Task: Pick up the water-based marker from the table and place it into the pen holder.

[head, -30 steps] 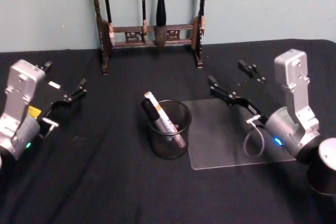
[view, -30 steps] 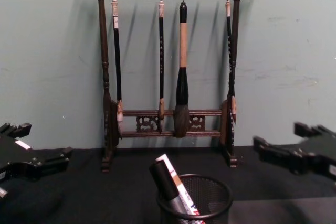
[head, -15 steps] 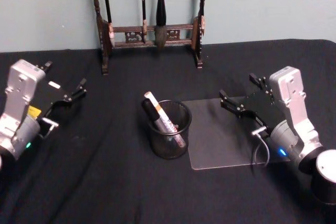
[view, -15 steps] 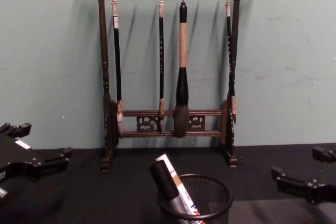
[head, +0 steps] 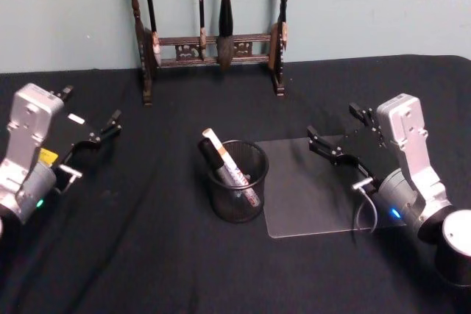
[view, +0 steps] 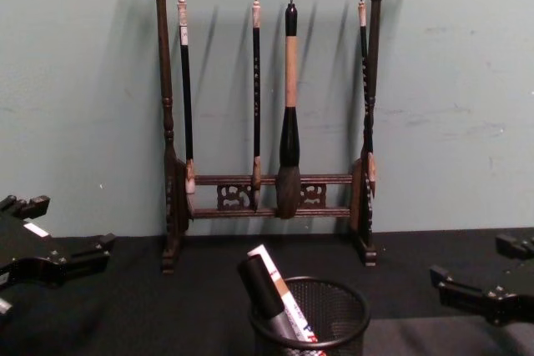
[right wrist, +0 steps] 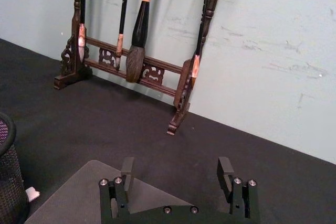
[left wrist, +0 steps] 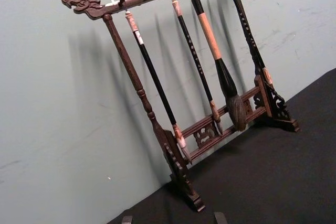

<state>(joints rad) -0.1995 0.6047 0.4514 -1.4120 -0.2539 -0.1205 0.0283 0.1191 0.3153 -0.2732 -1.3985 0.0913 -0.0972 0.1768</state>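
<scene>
Bare black table (head: 169, 270) lies on all sides of the pen holder (head: 237, 182) but the right. The clear mat (head: 309, 196) sits just beside it at three o'clock; the brush rack (head: 210, 42) stands well back at twelve. The water-based marker (head: 229, 167) leans inside, white-bodied with a black cap, pointing up toward ten o'clock. Left gripper (head: 88, 129) at nine o'clock and right gripper (head: 340, 131) over the mat both have spread, empty fingers.

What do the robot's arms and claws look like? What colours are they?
Each arm ends in a silver-grey boxy wrist above a rounded grey joint with a small glowing light. The left gripper and right gripper are black, with thin black jaws. The left arm carries white and yellow labels; a pale looped cable hangs by the right one.
</scene>
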